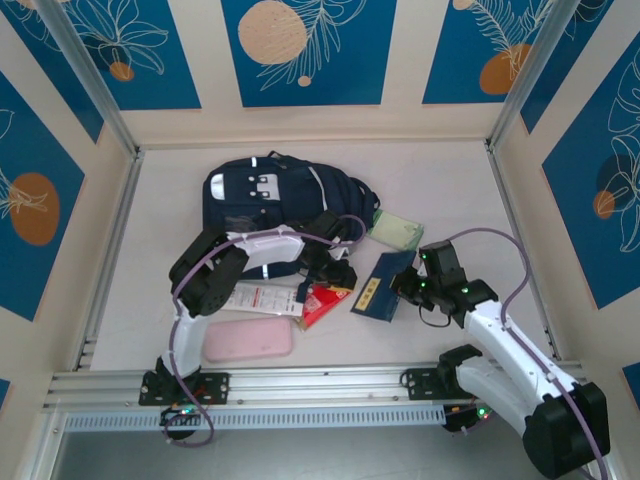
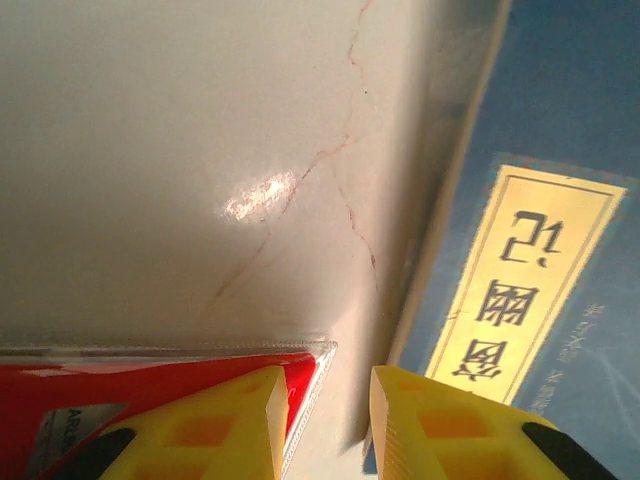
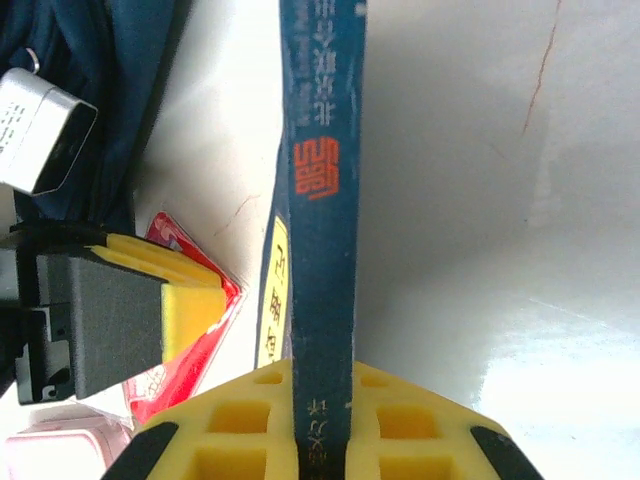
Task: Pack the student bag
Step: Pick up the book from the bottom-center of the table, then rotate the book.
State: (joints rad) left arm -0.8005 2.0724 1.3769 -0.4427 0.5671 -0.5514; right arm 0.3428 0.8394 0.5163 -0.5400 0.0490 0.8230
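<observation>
The student bag, a navy-blue backpack with white stripes, lies at the back of the table; its dark fabric fills the top-left corner of the right wrist view. My right gripper is shut on the edge of a blue book with a yellow label, held on edge just in front of the bag. My left gripper stands open low over the table, nothing between its fingers. One finger covers the corner of a red packet, and the blue book lies just to its right.
A green pad lies right of the bag. A white and red box and a pink case lie near the left arm's base. The red packet sits between box and book. A metal rail borders the near edge.
</observation>
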